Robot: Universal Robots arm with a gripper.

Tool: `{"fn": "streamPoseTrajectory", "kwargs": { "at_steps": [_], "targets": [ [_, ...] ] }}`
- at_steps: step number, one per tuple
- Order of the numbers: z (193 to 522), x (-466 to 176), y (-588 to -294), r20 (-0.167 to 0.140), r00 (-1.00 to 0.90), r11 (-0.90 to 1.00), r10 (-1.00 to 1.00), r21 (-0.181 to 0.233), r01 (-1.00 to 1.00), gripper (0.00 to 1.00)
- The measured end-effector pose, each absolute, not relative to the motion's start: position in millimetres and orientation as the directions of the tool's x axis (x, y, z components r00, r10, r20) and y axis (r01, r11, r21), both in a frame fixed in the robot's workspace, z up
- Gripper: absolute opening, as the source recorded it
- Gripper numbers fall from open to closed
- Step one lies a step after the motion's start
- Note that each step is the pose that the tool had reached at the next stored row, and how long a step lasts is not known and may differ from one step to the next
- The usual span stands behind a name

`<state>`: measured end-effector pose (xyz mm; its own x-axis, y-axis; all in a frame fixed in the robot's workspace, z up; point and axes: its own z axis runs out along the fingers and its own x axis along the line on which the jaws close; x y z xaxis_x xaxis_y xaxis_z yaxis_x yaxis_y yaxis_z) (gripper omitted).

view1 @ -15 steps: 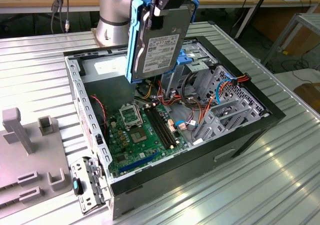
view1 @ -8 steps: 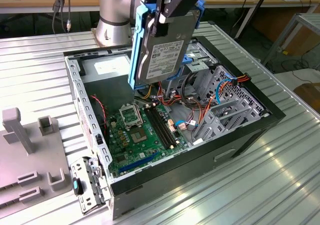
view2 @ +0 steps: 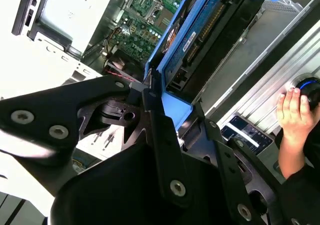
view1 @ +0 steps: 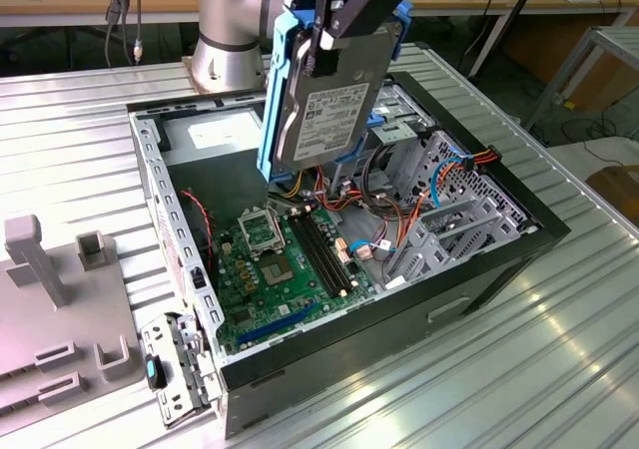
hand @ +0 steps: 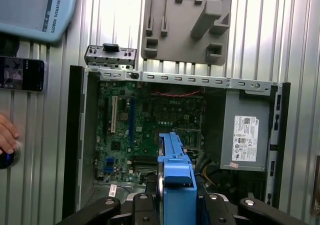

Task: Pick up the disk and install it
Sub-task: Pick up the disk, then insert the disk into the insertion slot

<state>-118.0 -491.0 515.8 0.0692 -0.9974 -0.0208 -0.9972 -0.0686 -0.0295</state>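
The disk (view1: 324, 105) hangs on edge, tilted, above the open computer case (view1: 329, 354), with the claw (view1: 321, 42) clenched on its upper end. Held only there, it could slip or twist in the grip, and if it comes down crooked its lower corner could snag the loose cables (view1: 439, 175) or strike the circuit board (view1: 280, 259) below.

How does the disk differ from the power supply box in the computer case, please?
The disk hangs tilted on edge above the case, clamped in the gripper; the power supply box sits in a corner of the case. The disk wears a blue carrier; the box has none. Both are grey metal with white labels.
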Motion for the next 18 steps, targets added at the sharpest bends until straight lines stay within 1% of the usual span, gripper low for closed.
{"fn": "streamPoseTrajectory", "kwargs": {
  "at_steps": [18],
  "targets": [
    [515.9, -118.0, -498.5, -0.021, 0.069, -0.069, -0.997, -0.029, -0.997, 0.37]
  ]
}}
